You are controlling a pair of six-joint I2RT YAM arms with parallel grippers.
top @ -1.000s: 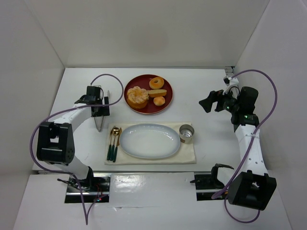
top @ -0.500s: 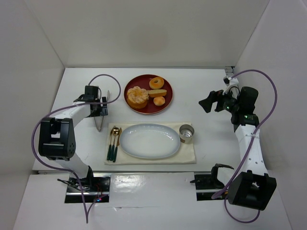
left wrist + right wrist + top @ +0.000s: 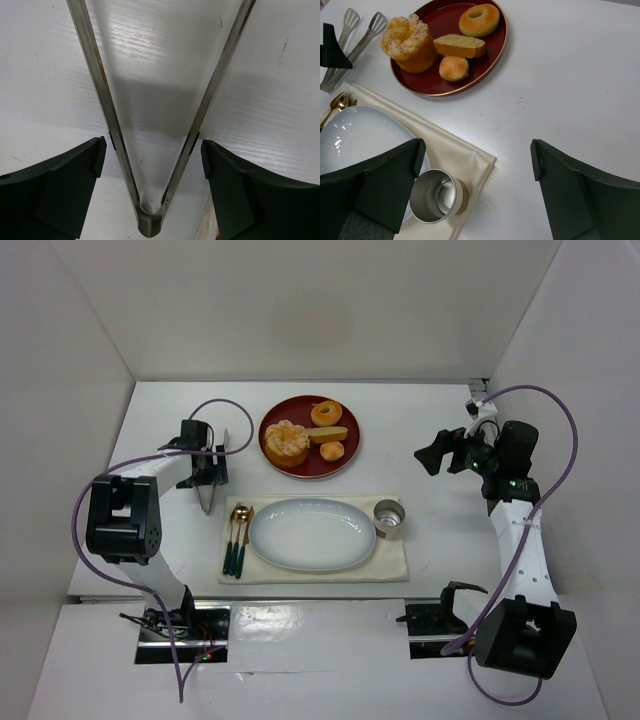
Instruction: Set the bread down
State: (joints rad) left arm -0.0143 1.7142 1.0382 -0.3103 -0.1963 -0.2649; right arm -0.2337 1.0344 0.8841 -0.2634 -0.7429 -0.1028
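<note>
Left arm: upper link folded up near its base, forearm stretched forward and inward, wrist bent so the left pincer (image 3: 205, 472) points down at the surface (image 3: 420, 420), left of the red plate (image 3: 310, 476).

Left pincer (image 3: 153, 147): spread wide, holding nothing. The metal tongs (image 3: 95, 75) lie flat on the surface between its fingers, hinge end nearest the wrist camera and the two blades fanning away. Each finger sits just beside a blade; I cannot tell whether they touch.

Right arm: rises from its base along the right side, wrist turned inward, right pincer (image 3: 438, 454) held above the surface and aimed toward the middle.

Right pincer (image 3: 477, 150): fingers far apart, nothing between them.

The bread (image 3: 286, 443) sits on the left half of the red plate (image 3: 490, 50), with its lumpy, sugared top up (image 3: 407, 42). It shares the plate with a ring doughnut (image 3: 479, 20), a slice (image 3: 459, 46) and a small round bun (image 3: 453, 68).

Nearer the arms, a cream cloth (image 3: 395, 560) carries a white oval plate (image 3: 312, 535), a metal cup (image 3: 437, 200) at the plate's right and cutlery (image 3: 238, 535) at its left.
</note>
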